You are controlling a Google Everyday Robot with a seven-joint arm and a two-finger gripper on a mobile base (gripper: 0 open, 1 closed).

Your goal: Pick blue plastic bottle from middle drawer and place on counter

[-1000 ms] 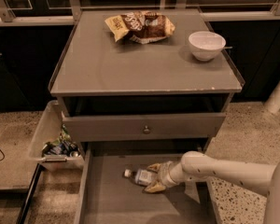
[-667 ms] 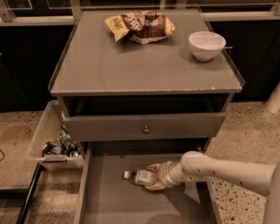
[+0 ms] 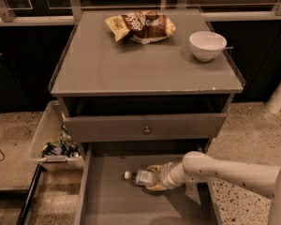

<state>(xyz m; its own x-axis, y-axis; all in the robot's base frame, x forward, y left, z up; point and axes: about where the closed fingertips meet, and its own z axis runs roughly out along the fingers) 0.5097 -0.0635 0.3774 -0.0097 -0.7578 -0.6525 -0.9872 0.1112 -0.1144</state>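
Note:
The blue plastic bottle [image 3: 140, 176] lies on its side on the floor of the open middle drawer [image 3: 107, 200], white cap pointing left. My gripper [image 3: 153, 178] reaches in from the right, low in the drawer, and sits at the bottle's base end, covering part of its body. The bottle rests on the drawer floor. The counter [image 3: 131, 64] is the grey cabinet top above.
A brown-and-yellow snack bag [image 3: 141, 26] and a white bowl [image 3: 207, 44] sit at the back of the counter. The closed upper drawer front with a brass knob [image 3: 146, 130] overhangs the open drawer. A bin of clutter [image 3: 56, 142] stands at the left.

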